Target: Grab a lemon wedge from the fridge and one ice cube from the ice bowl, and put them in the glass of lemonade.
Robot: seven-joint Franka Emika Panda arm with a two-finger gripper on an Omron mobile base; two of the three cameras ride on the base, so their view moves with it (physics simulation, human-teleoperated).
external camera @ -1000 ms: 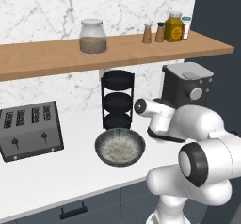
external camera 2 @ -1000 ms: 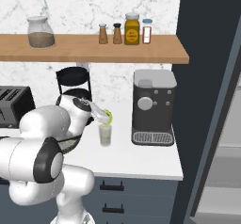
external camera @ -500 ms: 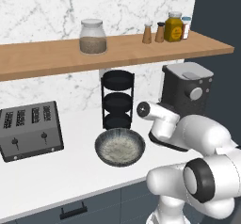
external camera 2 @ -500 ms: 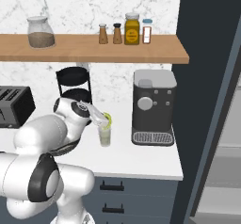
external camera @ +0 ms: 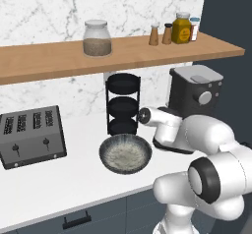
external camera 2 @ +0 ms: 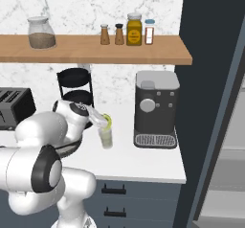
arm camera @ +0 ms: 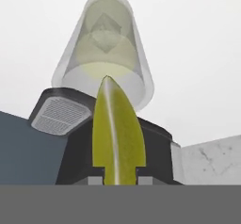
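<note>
Lemon wedge [arm camera: 116, 131] pinched in closed tool [arm camera: 119, 180], above glass of lemonade [arm camera: 104, 49].

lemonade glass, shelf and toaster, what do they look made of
Glass of lemonade: clear glass or plastic; the pale yellow-green drink shows through its wall. Shelf: wood, matte, warm brown with faint grain. Toaster: probably brushed metal, dark grey body with black slots and a dull sheen.

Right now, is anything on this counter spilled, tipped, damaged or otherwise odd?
One thing stands out. The glass of lemonade is tilted with no spill, the ice bowl sits flat, and the gripper holds the lemon wedge just above the glass.
</note>
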